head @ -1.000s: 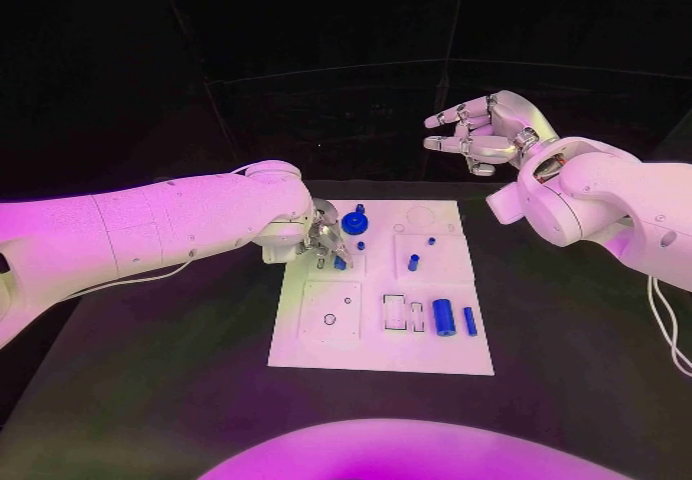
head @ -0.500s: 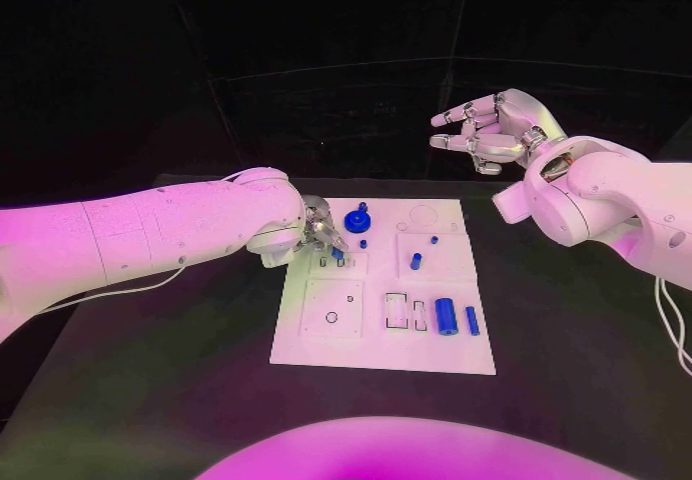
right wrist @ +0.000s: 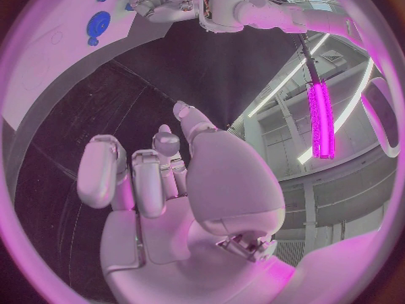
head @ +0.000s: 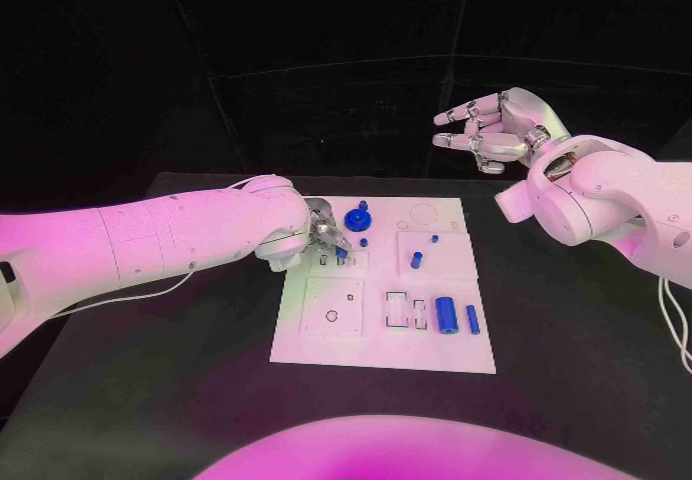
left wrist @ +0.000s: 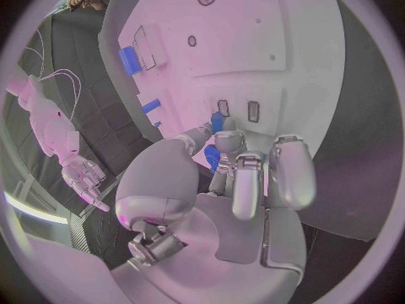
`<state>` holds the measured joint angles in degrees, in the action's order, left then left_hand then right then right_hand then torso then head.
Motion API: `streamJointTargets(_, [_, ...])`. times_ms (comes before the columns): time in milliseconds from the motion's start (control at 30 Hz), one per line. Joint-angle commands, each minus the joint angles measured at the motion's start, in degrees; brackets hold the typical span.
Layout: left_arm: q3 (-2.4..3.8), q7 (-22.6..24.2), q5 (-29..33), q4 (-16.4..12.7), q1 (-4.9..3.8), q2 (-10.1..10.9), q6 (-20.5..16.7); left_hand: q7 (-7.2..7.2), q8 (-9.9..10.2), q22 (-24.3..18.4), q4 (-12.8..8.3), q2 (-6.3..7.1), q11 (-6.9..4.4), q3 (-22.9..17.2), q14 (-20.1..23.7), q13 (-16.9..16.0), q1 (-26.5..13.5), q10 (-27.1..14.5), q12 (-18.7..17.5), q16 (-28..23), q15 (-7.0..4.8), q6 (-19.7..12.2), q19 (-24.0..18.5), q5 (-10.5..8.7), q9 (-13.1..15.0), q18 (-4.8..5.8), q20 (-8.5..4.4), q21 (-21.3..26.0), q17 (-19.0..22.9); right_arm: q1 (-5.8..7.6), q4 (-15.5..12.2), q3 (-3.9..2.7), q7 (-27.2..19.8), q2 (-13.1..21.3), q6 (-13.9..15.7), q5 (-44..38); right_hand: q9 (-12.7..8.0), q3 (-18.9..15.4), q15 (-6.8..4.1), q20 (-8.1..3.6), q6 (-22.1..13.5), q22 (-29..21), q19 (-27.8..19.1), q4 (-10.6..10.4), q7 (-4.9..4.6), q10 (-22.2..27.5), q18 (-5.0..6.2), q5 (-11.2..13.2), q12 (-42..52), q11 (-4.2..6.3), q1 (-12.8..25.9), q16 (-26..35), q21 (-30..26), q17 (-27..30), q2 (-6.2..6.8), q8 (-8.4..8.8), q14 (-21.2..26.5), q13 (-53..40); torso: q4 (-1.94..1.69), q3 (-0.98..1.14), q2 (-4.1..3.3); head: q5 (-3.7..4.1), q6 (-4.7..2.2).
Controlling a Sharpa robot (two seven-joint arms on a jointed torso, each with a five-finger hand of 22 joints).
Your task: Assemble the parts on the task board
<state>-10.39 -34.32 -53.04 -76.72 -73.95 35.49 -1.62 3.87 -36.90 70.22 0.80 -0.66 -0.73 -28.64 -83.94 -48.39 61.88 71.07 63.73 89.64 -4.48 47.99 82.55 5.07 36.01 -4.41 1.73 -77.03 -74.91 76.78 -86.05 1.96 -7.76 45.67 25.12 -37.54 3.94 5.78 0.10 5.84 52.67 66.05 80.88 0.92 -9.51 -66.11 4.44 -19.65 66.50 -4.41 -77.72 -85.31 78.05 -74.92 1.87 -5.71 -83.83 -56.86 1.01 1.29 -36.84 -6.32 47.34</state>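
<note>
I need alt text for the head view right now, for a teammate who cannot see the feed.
The left robot hand is down at the white board's upper left corner, fingers on a small blue peg there. The right robot hand hangs in the air beyond the board's far right corner, fingers partly curled, holding nothing. More blue parts sit on the board, including a round gear and a thick cylinder.

Setting: robotics lab or demo booth. Evidence: a black table (head: 173, 330) is standing before dark, panelled walls; a white task board (head: 387, 290) with cut slots and small blue parts (head: 446, 315) is lying at its middle. High above, long strip lights (right wrist: 320, 118) are glowing along a tall industrial ceiling, and coloured stage-like light is washing over the whole scene.
</note>
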Motion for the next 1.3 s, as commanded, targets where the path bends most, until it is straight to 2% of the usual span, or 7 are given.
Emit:
streamJointTargets(33, [0.0, -0.96, -0.69, 0.05, 0.11, -0.14, 1.44, -0.22, -0.38, 0.09, -10.34, 0.22, -0.07, -10.72, -6.01, 0.06, 0.2, 0.32, 0.26, 0.25, 0.02, -0.1, 0.49, -0.01, 0.09, 0.29, 0.02, -0.11, -14.88, 0.14, 0.02, -0.05, -0.28, -0.04, -0.36, -0.03, -0.07, 0.33, -0.27, -0.16, -0.2, -0.05, -0.38, -0.09, -0.08, 0.17, 0.31, -0.37, -0.08, 0.0, 0.12, 0.23, -0.23, -7.75, -0.3, 0.27, -4.23, 0.04, -0.03, -0.01, -0.01, 0.04, 0.1])
streamJointTargets(467, [0.0, -2.62, -2.67, -0.3, 0.32, 0.03, 6.09, -0.29, -0.57, 0.26, -10.25, 0.48, -0.14, -11.15, -6.03, 0.97, 0.15, -0.05, -0.3, 0.3, -0.02, -0.1, 0.54, 0.1, 0.26, 0.32, 0.0, -0.2, -14.98, 0.13, 0.17, -0.05, -0.09, -0.23, -0.58, -0.38, -0.07, 0.35, -0.27, -0.15, -0.2, 0.07, -0.33, -0.19, -0.08, 0.08, 0.29, -0.49, 0.03, 0.0, 0.24, 0.07, -0.17, -7.99, -0.31, 0.27, -4.29, -0.05, -0.05, -0.05, 0.02, 0.1, 0.36])
streamJointTargets(667, [0.0, -2.81, -3.0, -0.38, 0.35, 0.28, 6.0, -0.31, -0.76, 0.23, -10.02, 0.63, -0.16, -11.54, -6.03, 1.42, 0.0, -0.18, -0.57, 0.3, -0.05, -0.12, 0.52, 0.26, 0.43, 0.32, -0.03, -0.17, -14.97, 0.12, 0.26, -0.05, -0.11, -0.28, -0.66, -0.48, -0.07, 0.35, -0.27, -0.15, -0.2, 0.07, -0.33, -0.19, -0.08, 0.08, 0.29, -0.49, 0.03, 0.0, 0.24, 0.07, -0.17, -7.99, -0.31, 0.27, -4.29, -0.05, -0.11, -0.09, 0.05, 0.16, 0.35])
streamJointTargets(1000, [0.0, -3.0, -3.09, -0.3, 0.36, 0.4, 5.67, -0.33, -0.89, 0.26, -9.86, 0.71, -0.17, -11.81, -6.03, 1.59, -0.09, -0.22, -0.67, 0.3, -0.07, -0.2, 0.53, 0.32, 0.56, 0.32, -0.05, -0.17, -14.98, 0.11, 0.41, -0.05, -0.28, -0.52, -0.73, -0.52, -0.07, 0.37, -0.27, -0.15, -0.2, -0.07, -0.38, -0.23, -0.08, 0.11, 0.31, -0.55, 0.01, 0.0, 0.28, 0.13, -0.24, -7.9, -0.33, 0.27, -4.27, 0.02, 0.04, -0.03, -0.02, -0.09, 0.54])
streamJointTargets(1167, [0.0, -3.19, -3.09, -0.2, 0.36, 0.4, 5.93, -0.33, -0.97, 0.26, -9.78, 0.76, -0.18, -11.94, -6.03, 1.65, -0.14, -0.23, -0.7, 0.3, -0.08, -0.23, 0.53, 0.32, 0.63, 0.32, -0.06, -0.17, -14.98, 0.11, 0.49, -0.05, -0.36, -0.59, -0.78, -0.52, -0.07, 0.38, -0.26, -0.15, -0.2, -0.16, -0.42, -0.25, -0.08, 0.11, 0.33, -0.56, 0.02, 0.0, 0.3, 0.18, -0.29, -7.82, -0.33, 0.27, -4.25, 0.03, -0.14, -0.02, -0.01, -0.07, 0.59])
streamJointTargets(1300, [0.0, -3.16, -3.07, -0.19, 0.36, 0.38, 6.3, -0.37, -1.16, 0.33, -9.52, 1.0, -0.2, -12.12, -6.04, 1.56, -0.37, -0.12, -0.61, 0.32, -0.09, -0.28, 0.55, 0.29, 0.8, 0.34, -0.07, -0.19, -15.02, 0.11, 0.54, -0.05, -0.37, -0.63, -0.81, -0.52, -0.07, 0.38, -0.26, -0.15, -0.2, -0.16, -0.42, -0.25, -0.08, 0.11, 0.33, -0.56, 0.02, 0.0, 0.3, 0.18, -0.29, -7.82, -0.33, 0.27, -4.25, 0.03, -0.06, -0.03, 0.04, -0.12, 0.61])
